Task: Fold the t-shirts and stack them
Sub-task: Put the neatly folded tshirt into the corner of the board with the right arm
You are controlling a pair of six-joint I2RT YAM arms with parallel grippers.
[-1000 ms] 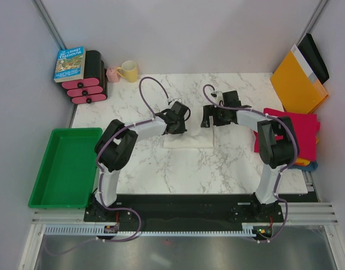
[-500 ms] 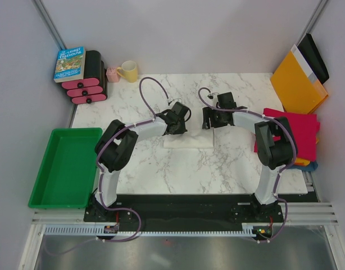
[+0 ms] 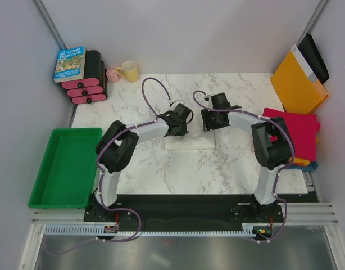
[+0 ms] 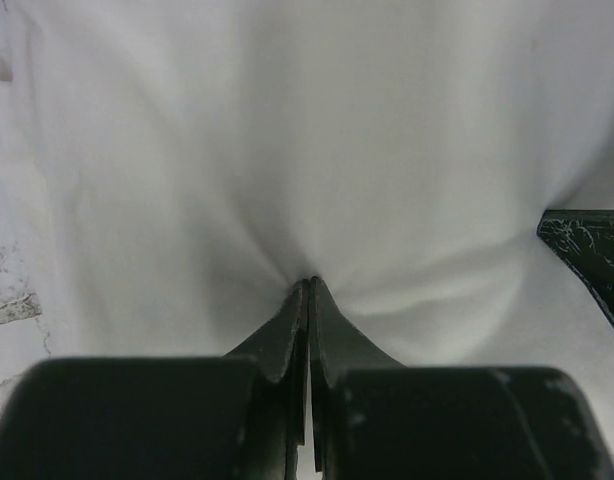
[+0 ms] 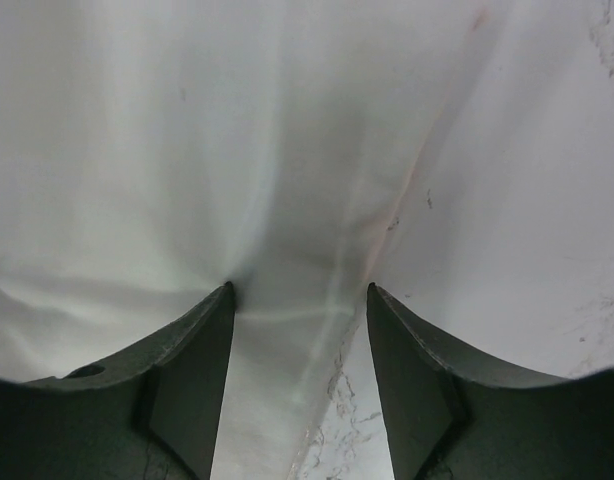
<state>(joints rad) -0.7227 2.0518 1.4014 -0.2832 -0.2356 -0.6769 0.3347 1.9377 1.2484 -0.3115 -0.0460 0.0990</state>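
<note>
The right gripper (image 5: 299, 292) is holding its two dark fingers (image 5: 192, 370) spread, tips pressing on the thin wrinkled white cloth t-shirt (image 5: 187, 130); its edge is running between them, marbled white tabletop (image 5: 547, 300) showing beyond the right finger.

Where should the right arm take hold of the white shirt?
At its right edge, from above: the white t-shirt lies flat on the table, its edge running between the open fingers of the right gripper, while the left gripper pinches it further left.

Two white-and-black arms (image 3: 147, 129)
White links, black joints and looping lilac cables (image 3: 143, 91) on both; left gripper (image 4: 308, 285) and right gripper (image 5: 299, 288) have matte black wedge fingers, faintly scuffed.
</note>
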